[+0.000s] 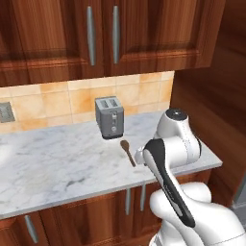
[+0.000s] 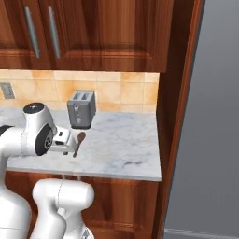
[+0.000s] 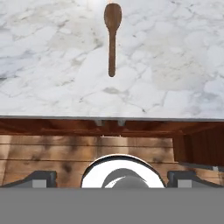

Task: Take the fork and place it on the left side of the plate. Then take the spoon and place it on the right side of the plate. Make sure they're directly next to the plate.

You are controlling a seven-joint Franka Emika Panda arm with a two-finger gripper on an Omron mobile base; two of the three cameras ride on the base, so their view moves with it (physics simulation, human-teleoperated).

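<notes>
Wooden spoon [image 1: 128, 152] lying flat on the marble counter [image 1: 57, 168], bowl toward the backsplash and handle pointing at the front edge, which it approaches without overhanging; in the hand view the spoon [image 3: 112, 37] runs nearly straight along the viewing axis, and in the right base view it [image 2: 78, 143] lies just beside the arm's wrist. Behind the bowl, and apart from it, a grey two-slot toaster [image 1: 110, 117] stands upright toward the counter's back edge, below the tiled backsplash [image 1: 53, 103] and the wooden wall cabinets [image 1: 103, 33]. The gripper [image 3: 112, 177] is drawn back in front of the counter's front edge, over the base cabinet fronts [image 3: 87, 148], its two dark fingertips [image 3: 41, 177] set wide apart and carrying nothing. Fork and plate cannot be located on the stretch of counter shown, so the step in hand is judged to be an approach, probably toward the spoon, though the task names the fork first. Risks from here: a descent begun too near the front edge could strike the counter lip; a closure on the thin handle end could tip the bowl up or let the spoon pivot and slide off the front edge; a reach carried too far could nudge the toaster.
</notes>
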